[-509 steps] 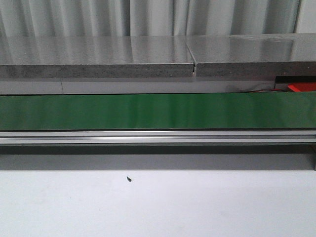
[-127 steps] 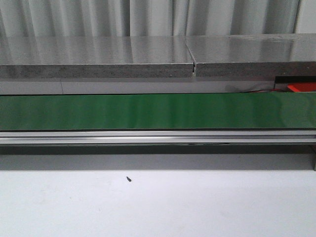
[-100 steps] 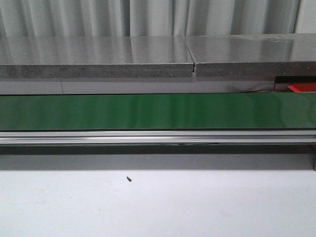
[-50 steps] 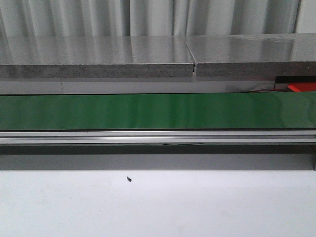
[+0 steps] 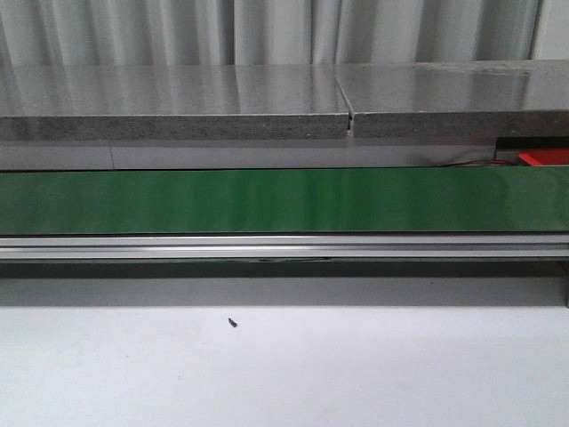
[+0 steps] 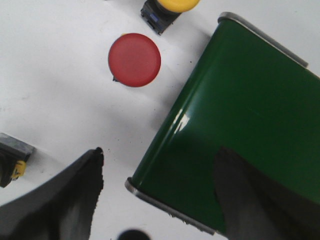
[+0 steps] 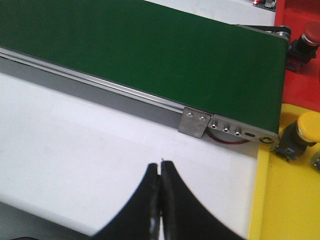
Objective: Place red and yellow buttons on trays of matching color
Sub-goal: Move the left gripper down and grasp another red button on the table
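Note:
In the left wrist view a red button (image 6: 134, 59) lies cap-up on the white table, and a yellow button (image 6: 170, 7) sits just beyond it at the frame's edge. My left gripper (image 6: 160, 152) is open and empty, straddling the corner of the green conveyor belt (image 6: 240, 110). In the right wrist view my right gripper (image 7: 161, 166) is shut on nothing above the white table. Beside the belt's end there, a red tray (image 7: 300, 80) holds a red button (image 7: 311, 32) and a yellow tray (image 7: 285, 200) holds a yellow button (image 7: 306, 127). Neither gripper shows in the front view.
The green belt (image 5: 284, 200) with its aluminium rail (image 5: 284, 246) crosses the front view, grey shelves (image 5: 178, 98) behind it. A sliver of the red tray (image 5: 544, 157) shows at the far right. Another button's dark base (image 6: 12, 160) lies near my left fingers.

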